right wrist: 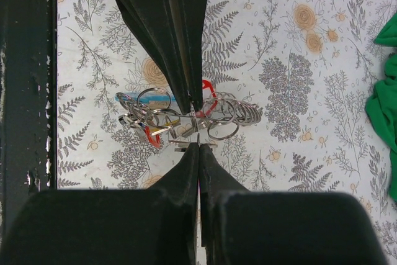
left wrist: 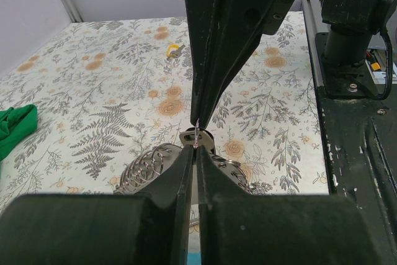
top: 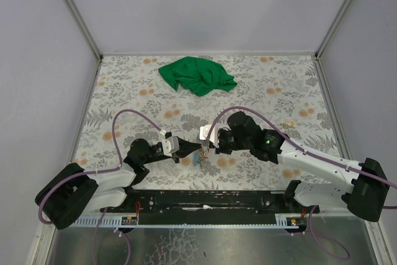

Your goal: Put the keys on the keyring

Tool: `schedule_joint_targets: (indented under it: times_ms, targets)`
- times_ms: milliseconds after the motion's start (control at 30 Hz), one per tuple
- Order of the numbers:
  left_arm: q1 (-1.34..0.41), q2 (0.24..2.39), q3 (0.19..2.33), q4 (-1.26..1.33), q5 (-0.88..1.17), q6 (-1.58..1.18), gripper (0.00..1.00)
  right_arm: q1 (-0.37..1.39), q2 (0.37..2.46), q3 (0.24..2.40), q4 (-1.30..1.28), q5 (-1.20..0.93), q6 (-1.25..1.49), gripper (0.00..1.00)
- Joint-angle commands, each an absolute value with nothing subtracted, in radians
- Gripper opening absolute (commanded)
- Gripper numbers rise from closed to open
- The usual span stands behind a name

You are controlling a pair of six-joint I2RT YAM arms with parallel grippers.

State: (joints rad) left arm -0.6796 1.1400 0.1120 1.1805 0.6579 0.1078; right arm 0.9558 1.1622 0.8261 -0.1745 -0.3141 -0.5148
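Grey keyring [right wrist: 228,113] pinched between tip-to-tip left gripper [right wrist: 193,107], right gripper [right wrist: 198,147].

Plain pale lilac walls [top: 205,4] enclosed the table [top: 298,85] at nine, twelve and three o'clock. Its floral-patterned top was evenly lit, and slim metal posts [top: 75,13] rose at the far corners.

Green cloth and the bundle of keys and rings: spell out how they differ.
The green cloth is soft and crumpled; the bundle of keys and rings is grey metal with red and blue tags. The cloth lies far off, untouched; the bundle sits where the shut left gripper and right gripper meet. The cloth is far larger. Only the cloth lies on the floral table.
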Motion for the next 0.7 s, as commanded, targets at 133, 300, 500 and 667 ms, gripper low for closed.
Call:
schedule_joint_targets:
  times_ms: [133, 300, 500, 667]
  targets:
    - [-0.675, 1.129, 0.135, 1.239, 0.657, 0.106, 0.00, 0.966, 1.141, 0.830, -0.141, -0.295, -0.505, 0.00]
    - [-0.675, 1.128, 0.136, 1.238, 0.654, 0.105, 0.00, 0.965, 1.139, 0.833, -0.141, -0.325, -0.507, 0.00]
    - [-0.675, 1.131, 0.137, 1.238, 0.656, 0.104, 0.00, 0.965, 1.140, 0.833, -0.139, -0.338, -0.508, 0.00]
    - [-0.675, 1.133, 0.138, 1.236, 0.657, 0.104, 0.00, 0.966, 1.138, 0.834, -0.132, -0.349, -0.509, 0.00]
